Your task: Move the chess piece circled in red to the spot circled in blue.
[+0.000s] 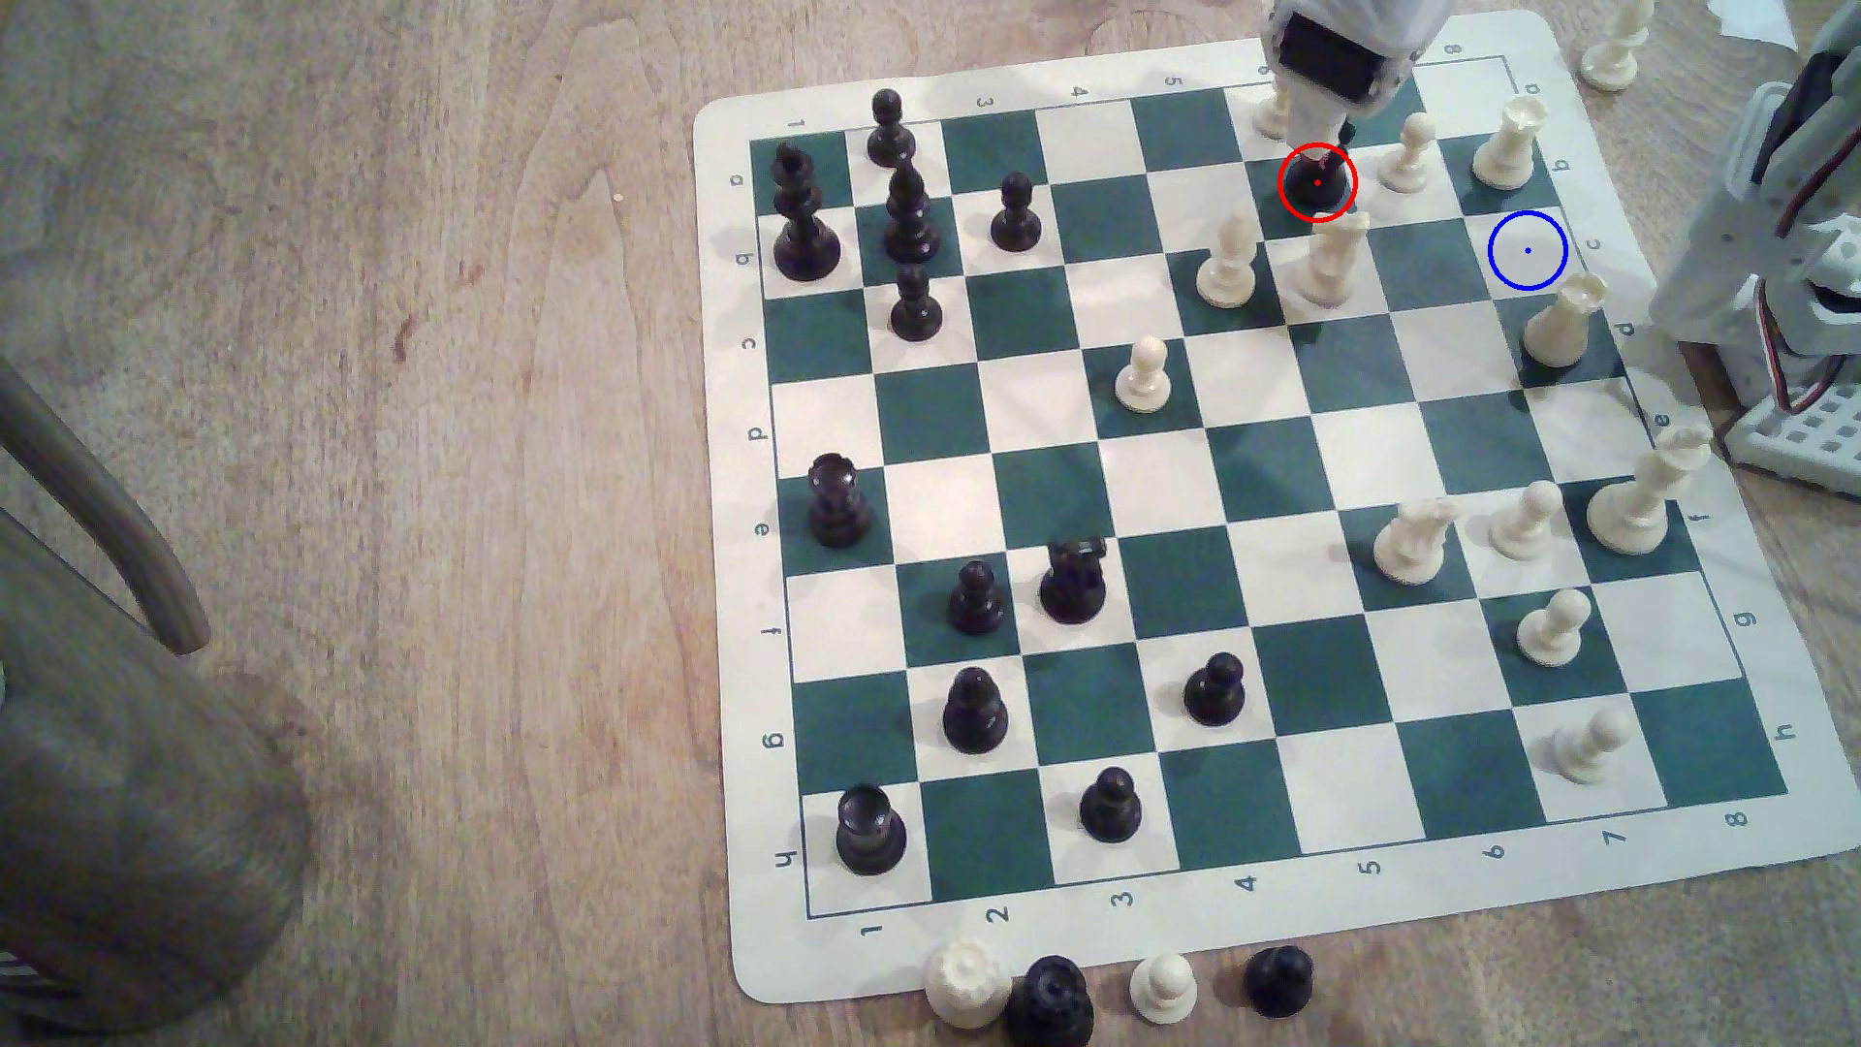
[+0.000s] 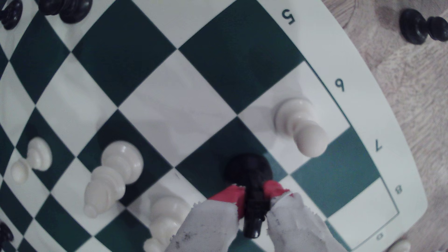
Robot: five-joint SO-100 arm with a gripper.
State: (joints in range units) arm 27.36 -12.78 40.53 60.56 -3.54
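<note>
On board: one black knight (image 2: pixel 252 193) | jaws clamp it | one blue-ringed square (image 1: pixel 1528 251)

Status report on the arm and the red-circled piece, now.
Gripper shut on the glossy black plastic knight, jaws pinching its top. Knight's base on the red-ringed green square. Blue-ringed cream square free. Cream rook stands beside that square.

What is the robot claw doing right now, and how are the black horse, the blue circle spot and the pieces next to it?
gripper: shut on the black knight, a red-tipped finger on each side.
black knight: upright, base on its dark green square.
blue-ringed square: bare, no piece on it.
white pawn: upright on the neighbouring white square, apart from the knight.
white bishop: upright, untouched.
</note>
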